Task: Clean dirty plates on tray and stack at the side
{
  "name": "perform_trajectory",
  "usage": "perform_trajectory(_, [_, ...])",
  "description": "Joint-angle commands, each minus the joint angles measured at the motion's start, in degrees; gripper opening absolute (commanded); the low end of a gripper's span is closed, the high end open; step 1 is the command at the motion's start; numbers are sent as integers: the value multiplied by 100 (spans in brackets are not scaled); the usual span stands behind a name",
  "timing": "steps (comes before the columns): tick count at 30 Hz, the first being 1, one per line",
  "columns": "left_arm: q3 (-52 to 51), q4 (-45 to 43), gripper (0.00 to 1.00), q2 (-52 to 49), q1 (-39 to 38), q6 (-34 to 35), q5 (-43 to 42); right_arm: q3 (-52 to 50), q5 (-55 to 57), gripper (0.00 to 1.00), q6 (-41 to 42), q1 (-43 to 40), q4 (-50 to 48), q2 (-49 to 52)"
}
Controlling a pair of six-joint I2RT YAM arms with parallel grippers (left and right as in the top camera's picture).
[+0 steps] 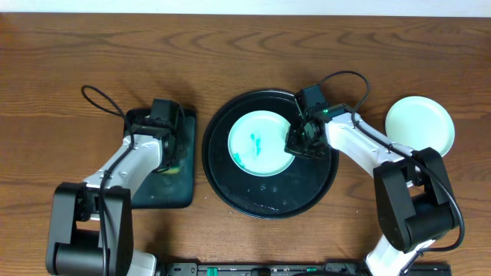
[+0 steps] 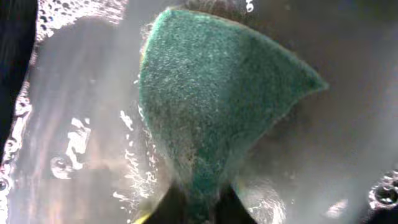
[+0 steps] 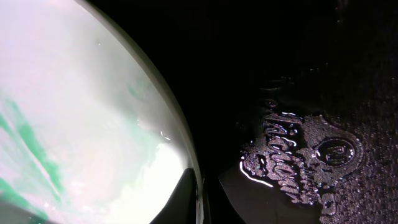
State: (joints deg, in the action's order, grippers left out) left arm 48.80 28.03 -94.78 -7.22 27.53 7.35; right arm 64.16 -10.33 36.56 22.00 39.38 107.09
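**A:** Where is the left gripper [image 1: 170,150], and is it holding anything?

**B:** It sits left of centre in the overhead view, over the small dark rectangular tray [image 1: 157,195]. Its jaws are clamped on the narrow corner of a green sponge [image 2: 211,93]. The sponge fans out above a wet, bubbly tray floor.

**A:** And the right gripper [image 1: 304,139]?

**B:** It is just right of centre, pinched tight on the right-hand rim of a pale mint plate [image 1: 259,142] marked with teal smears. In the wrist view the rim runs down between the two dark fingertips [image 3: 180,199].

**A:** Where does that plate lie?

**B:** It lies inside the large round black tray [image 1: 295,195], in its upper half, at the middle of the frame. Wet black tray floor shows below the plate, toward the lower edge.

**A:** Are there other plates?

**B:** A second plate [image 1: 419,124], pale and unmarked, rests on the wood tabletop [image 1: 230,46] at the far right. It is well apart from the round tray's rim.

**A:** How much open room is there?

**B:** Bare wood runs across the whole top of the frame. The two trays lie just beside each other, with only a narrow strip between them.
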Motion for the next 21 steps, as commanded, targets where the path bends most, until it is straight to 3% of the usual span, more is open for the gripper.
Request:
perform_trajectory(1, [-72,37,7,-247,55,-151,170,-236,533,1,-149,22,249,199])
perform_trajectory(6, [109,372,7,328,33,-155,166,-236,538,1,-149,22,262,199])
perform_trajectory(13, [131,695,7,1899,-205,-184,170,-236,535,1,-149,22,201,199])
perform_trajectory(21, [131,776,7,3084,-562,-874,173,-236,533,1,-197,22,118,199])
